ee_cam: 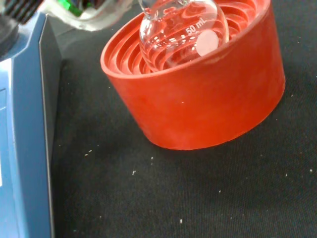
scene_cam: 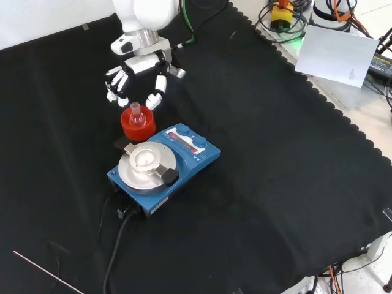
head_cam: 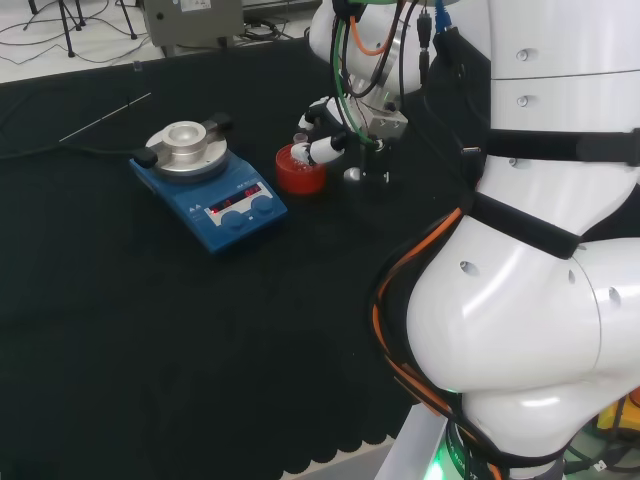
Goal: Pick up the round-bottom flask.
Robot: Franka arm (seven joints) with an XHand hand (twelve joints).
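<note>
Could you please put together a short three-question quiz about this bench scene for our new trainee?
1. True or false: the clear glass round-bottom flask sits in the red ribbed ring stand.
2. The black and white hand is: A) open beside the flask; B) shut on the flask; C) pressing the stirrer.
3. What stands next to the stand in the front view?

Key: 1 true. 2 A. 3 the blue magnetic stirrer with a round metal plate.
</note>
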